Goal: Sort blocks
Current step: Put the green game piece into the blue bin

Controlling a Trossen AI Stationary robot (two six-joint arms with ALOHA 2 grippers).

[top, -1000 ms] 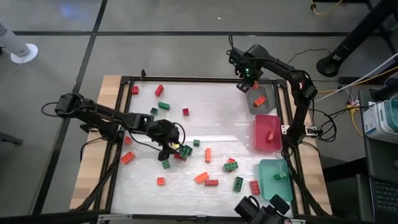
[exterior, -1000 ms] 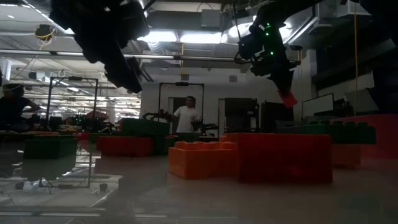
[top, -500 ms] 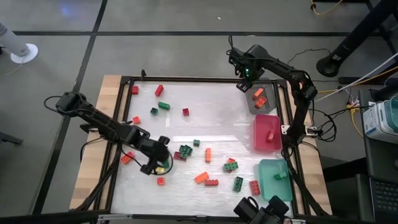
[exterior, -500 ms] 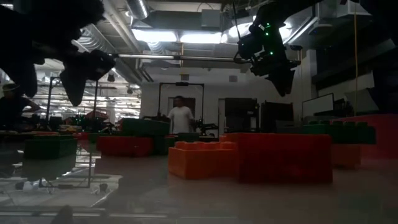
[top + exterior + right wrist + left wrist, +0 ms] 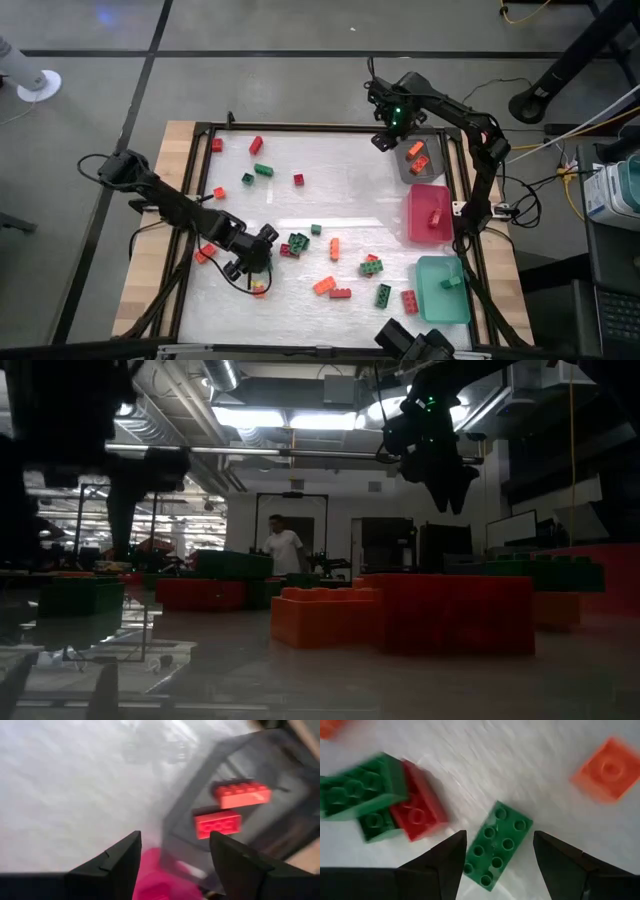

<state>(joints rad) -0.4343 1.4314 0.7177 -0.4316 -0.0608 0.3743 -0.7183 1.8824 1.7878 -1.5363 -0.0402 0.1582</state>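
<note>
We've got the blocks (image 5: 334,249) scattered over the white table (image 5: 330,165), mostly toward the near half, w/ a few already in the grey tray (image 5: 412,172), pink tray (image 5: 428,228) and teal tray (image 5: 440,298) along the right side. Left gripper (image 5: 497,865) hangs low over a green block (image 5: 498,843), fingers spread wide either side of it, nothing pinched yet; a red and green cluster (image 5: 380,800) sits just beside, an orange block (image 5: 606,767) well apart. Right gripper (image 5: 172,857) is up beside the grey tray's edge, fingers spread and empty; two orange-red blocks (image 5: 227,810) lie in that tray. These bricks look light, stiff, hard plastic, prob. slick on the sides, so we'd take the green one across its long flat walls, not the studs, and squarely, else it may twist or skid. Table surface looks smooth, glossy, so bricks should slide easily if nudged. Beyond the table: a big workshop-type room, ceiling lights, a person (image 5: 283,547) standing far back.
</note>
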